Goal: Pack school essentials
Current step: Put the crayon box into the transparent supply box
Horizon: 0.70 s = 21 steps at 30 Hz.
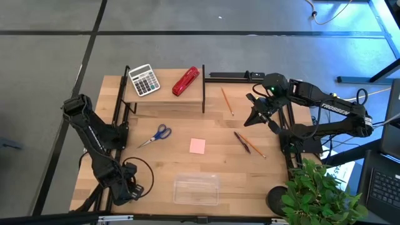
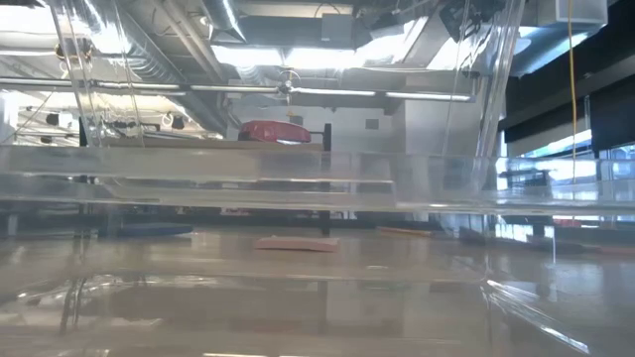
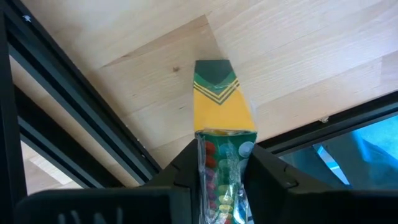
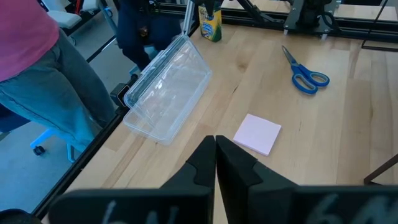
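Left gripper (image 3: 225, 163) down at the near-left corner of the table (image 1: 162, 162), left of the clear plastic box (image 1: 196, 189). Jaws pinched nearly together on a small crayon pack (image 3: 221, 118), yellow-and-green top sticking out past the fingertips, long axis running straight out along the fingers. So that one's in hand and the box sits just to the right of it. Short hop, probably the next drop-off.

Right gripper (image 4: 216, 158) parked up at the far-right side, well away from the box, jaws closed tight on nothing.

Clear plastic box looks empty so far, lying on the table with nothing visible inside. Hard to say from above whether the lid is open.

Everything else waiting beyond the box:
- pink sticky-note pad (image 1: 197, 146) just behind it, nearest item
- blue-handled scissors (image 1: 155, 135) behind and to the left, lying diagonally
- dark pen (image 1: 242, 142) and an orange pencil (image 1: 253, 147) behind and to the right, side by side
- second orange pencil (image 1: 227, 101) farther back

Left arm clearly the closer one to the box.
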Tool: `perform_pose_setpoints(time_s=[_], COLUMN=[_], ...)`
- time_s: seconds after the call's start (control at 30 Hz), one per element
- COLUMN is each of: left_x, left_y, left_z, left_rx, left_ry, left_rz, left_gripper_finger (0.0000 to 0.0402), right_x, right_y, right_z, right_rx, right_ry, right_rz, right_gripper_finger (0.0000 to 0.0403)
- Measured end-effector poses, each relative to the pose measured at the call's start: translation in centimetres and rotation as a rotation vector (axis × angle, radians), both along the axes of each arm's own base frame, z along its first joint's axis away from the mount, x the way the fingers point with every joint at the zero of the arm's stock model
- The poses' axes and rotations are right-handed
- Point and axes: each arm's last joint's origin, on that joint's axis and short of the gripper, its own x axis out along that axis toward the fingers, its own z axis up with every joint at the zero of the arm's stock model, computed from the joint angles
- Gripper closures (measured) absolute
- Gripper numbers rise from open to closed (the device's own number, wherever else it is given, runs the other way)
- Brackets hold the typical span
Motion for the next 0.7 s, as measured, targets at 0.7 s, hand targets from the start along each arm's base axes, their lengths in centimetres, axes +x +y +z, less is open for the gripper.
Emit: perform_pose_setpoints(time_s=[0.7], left_x=[0.6], left_y=[-0.4], left_z=[2.9], left_rx=[0.014], left_ry=[-0.057], left_rz=[-0.001], left_gripper_finger=[0.0319], right_x=[0.0], right_y=[0.0], right_z=[0.0], right_rx=[0.000], right_ry=[0.000], right_rz=[0.000], right_gripper_finger=[0.0387])
